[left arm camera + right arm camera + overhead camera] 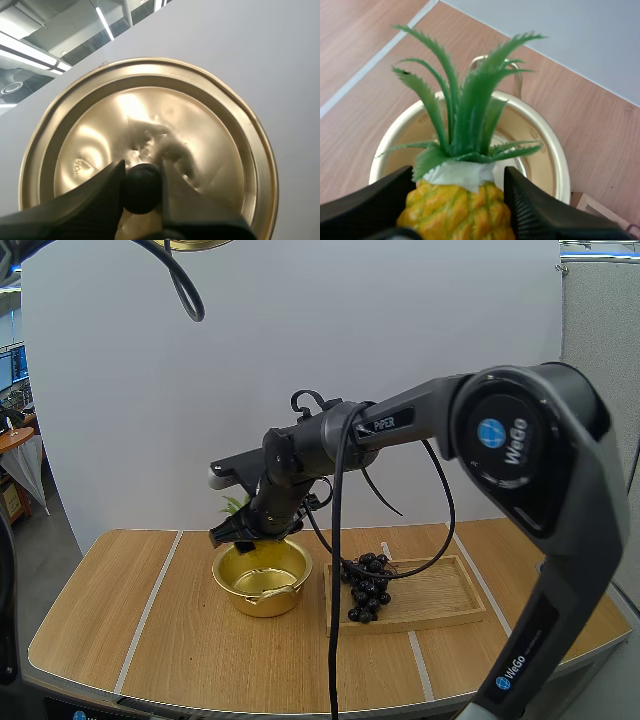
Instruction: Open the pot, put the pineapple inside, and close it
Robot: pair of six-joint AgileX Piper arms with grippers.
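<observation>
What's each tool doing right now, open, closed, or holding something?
Left tool: holding the lid by its knob.
Right tool: closed on the pineapple, over the open pot.

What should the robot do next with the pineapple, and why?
Probably lower the right hand toward the pot: it grips the pineapple right above the open pot, while the left hand holds the lid by its knob.

My feed is bright with even overhead light; glare on the lid [150, 115], soft shadow under the pot [245, 598], high-view edges bowed.
</observation>
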